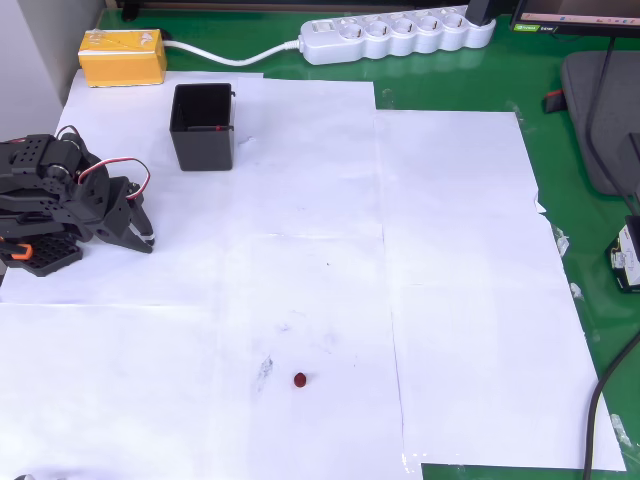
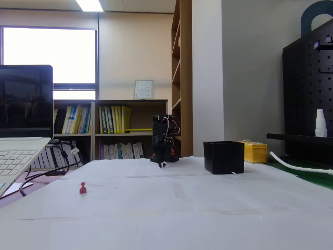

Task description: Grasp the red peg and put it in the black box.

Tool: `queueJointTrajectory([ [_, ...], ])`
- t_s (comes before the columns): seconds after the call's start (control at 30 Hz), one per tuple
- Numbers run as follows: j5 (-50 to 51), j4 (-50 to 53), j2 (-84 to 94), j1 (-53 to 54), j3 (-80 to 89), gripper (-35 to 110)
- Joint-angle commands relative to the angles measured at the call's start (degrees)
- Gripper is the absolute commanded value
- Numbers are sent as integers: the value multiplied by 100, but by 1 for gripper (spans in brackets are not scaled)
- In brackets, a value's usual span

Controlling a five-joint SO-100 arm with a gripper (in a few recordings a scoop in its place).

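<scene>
White paper sheets (image 1: 300, 180) over green table (image 1: 560, 90), bookshelves (image 2: 112, 130) behind.

Dark red peg (image 1: 300, 379), black box (image 1: 202, 126), yellow block (image 1: 122, 57), white paper (image 1: 450, 250), green table (image 1: 590, 250)

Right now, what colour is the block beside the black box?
Yellow. The block shows best in the overhead view, just up-left of the black box.

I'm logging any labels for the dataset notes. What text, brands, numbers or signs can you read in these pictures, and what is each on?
Nothing can be read.
Book spines on the shelf: too small.
Framed sheet on the wall: blurred.
White bottle label: too small.
Black box, red peg, yellow block, power strip: no visible text.
</scene>
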Motion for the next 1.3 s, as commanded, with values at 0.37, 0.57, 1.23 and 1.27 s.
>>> queueJointTrajectory([
  [0.37, 26, 475, -536, 9, -475, 0],
  [0.57, 26, 475, -536, 9, -475, 0],
  [1.23, 53, 448, -536, 79, -475, 0],
  [1.27, 97, 439, -519, 35, -475, 0],
])
